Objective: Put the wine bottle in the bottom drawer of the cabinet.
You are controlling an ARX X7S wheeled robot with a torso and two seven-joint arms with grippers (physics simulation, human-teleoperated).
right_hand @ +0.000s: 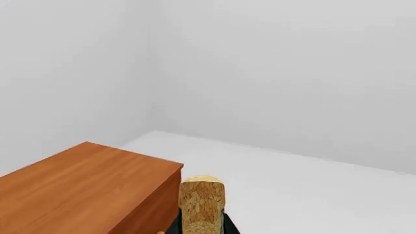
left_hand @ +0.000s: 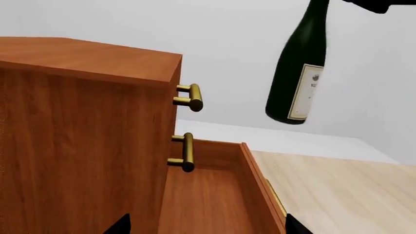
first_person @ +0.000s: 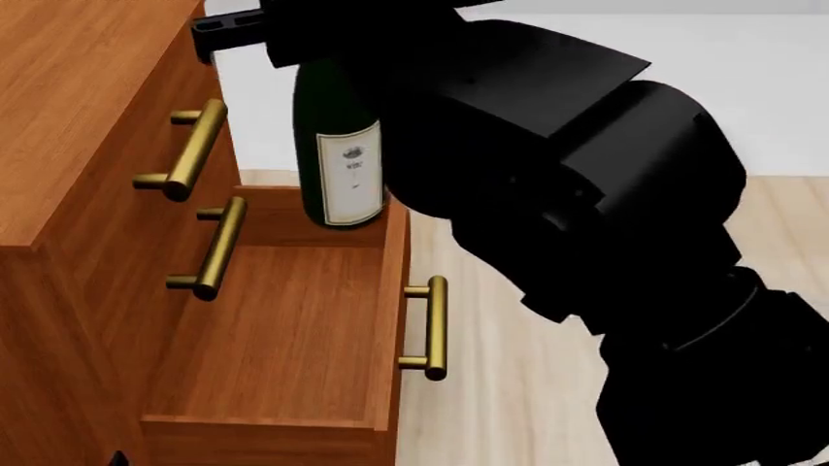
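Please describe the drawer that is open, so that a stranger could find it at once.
Find the reddish-brown wooden cabinet with three stacked drawers. The lowest drawer is a shallow wooden box with a brass bar handle. It alone is pulled out; the dark green wine bottle hangs over it.

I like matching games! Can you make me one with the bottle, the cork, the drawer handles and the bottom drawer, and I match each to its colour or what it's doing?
Things:
1. wine bottle
2. cork
3. brass handles
4. bottom drawer

Descriptions:
A. pulled open, nothing inside that shows
B. shiny gold bars
C. dark green, hanging in the air above the drawer
D. tan and speckled, at the bottle's top

Right pairs: 1-C, 2-D, 3-B, 4-A
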